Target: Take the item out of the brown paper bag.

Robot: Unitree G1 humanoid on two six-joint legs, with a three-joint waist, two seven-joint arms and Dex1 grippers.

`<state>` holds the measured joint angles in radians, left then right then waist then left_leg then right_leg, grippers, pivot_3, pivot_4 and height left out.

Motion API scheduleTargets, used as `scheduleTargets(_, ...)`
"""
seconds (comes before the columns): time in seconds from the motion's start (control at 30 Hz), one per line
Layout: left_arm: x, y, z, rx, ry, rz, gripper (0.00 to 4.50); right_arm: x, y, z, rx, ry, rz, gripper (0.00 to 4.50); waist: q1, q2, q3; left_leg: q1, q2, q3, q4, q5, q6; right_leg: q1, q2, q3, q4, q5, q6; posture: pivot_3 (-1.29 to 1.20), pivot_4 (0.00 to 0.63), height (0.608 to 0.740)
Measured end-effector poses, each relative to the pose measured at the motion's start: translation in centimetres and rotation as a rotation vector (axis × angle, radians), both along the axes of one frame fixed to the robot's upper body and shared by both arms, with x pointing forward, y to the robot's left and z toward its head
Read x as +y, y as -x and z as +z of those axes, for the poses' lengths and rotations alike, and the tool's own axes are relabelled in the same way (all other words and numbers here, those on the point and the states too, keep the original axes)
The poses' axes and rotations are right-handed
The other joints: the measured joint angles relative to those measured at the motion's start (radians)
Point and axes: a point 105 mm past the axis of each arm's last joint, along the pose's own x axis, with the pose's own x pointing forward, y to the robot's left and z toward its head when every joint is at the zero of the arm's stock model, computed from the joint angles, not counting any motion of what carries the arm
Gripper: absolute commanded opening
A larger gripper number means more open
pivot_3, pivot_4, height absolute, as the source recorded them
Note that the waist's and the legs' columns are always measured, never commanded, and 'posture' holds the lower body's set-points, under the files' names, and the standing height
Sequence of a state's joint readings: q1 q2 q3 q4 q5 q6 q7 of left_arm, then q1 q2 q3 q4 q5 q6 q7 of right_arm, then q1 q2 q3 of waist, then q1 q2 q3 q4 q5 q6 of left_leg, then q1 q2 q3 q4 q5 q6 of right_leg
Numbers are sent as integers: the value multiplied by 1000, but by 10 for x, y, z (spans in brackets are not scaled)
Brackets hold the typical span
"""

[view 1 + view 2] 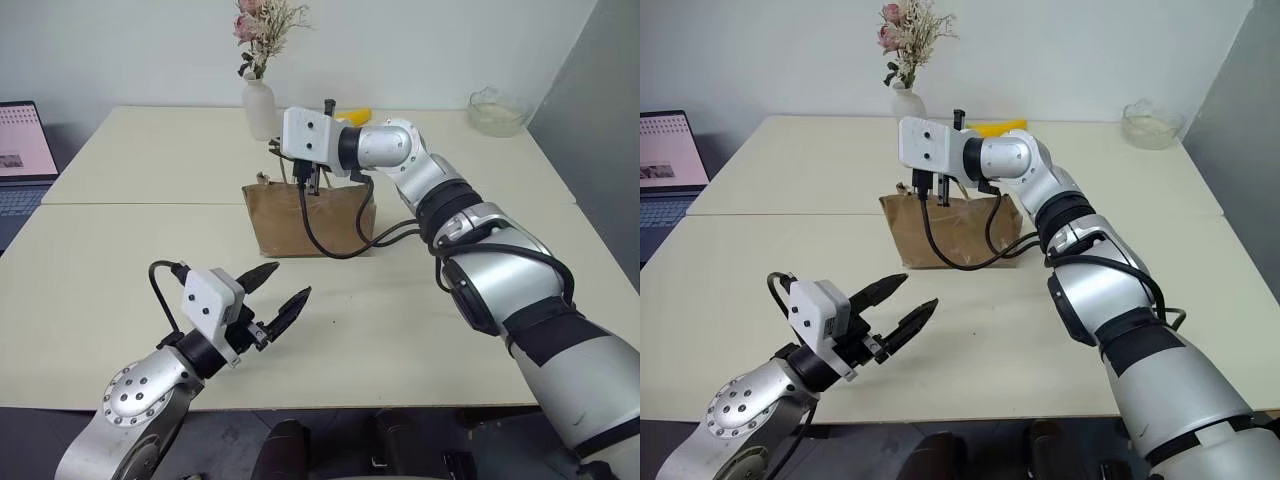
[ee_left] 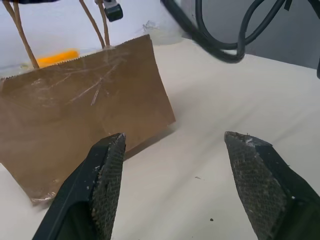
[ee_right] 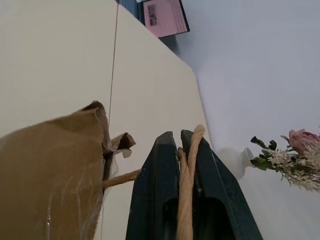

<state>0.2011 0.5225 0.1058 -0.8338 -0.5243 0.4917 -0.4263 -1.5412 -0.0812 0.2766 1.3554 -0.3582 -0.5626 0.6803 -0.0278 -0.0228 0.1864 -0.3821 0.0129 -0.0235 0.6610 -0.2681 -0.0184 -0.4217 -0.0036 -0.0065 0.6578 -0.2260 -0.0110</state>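
The right claw is pinching a handle of the brown paper bag; at 7 o'clock, the left claw is gaping empty over the surface.

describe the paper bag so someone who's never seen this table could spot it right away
On the cream table, look mid-table, just in front of the white vase of dried flowers. The bag stands upright there, crinkled brown, its thin tan handle pinched in the right hand; nothing else there is brown paper.

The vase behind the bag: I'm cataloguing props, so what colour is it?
The vase is white, holding dried pinkish flowers; it shows best in the left eye view.
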Motion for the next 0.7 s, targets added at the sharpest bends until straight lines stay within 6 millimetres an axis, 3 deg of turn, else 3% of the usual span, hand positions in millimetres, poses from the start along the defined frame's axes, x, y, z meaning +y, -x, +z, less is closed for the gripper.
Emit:
scheduleTargets(0.1, -2, 1, -1, 5, 2, -9, 3300, -2, -2, -9, 3, 31, -19, 11, 0, 0, 0, 0, 0, 0, 0, 0, 0, 0, 0, 0, 0, 0, 0, 0, 150, 740)
scheduleTargets(0.3, -5, 1, -2, 7, 4, -17, 3300, -7, -6, -18, 48, 62, -41, 1453, 0, 0, 0, 0, 0, 0, 0, 0, 0, 0, 0, 0, 1, 0, 0, 0, 150, 740)
scheduleTargets(0.47, -6, 0, 0, 1, 4, -23, 3300, -22, -9, -24, 151, 105, -62, 3015, 1, 0, 0, 0, 0, -1, 0, 0, 0, 0, 0, -1, 0, 0, 0, 0, 150, 740)
scheduleTargets(0.7, -9, -2, 5, -16, 1, -55, 3300, -55, -15, -18, 355, 89, -113, 3015, 0, 0, 0, 0, 0, -1, 0, 0, 0, 0, 0, -1, 1, 0, 0, 0, 150, 740)
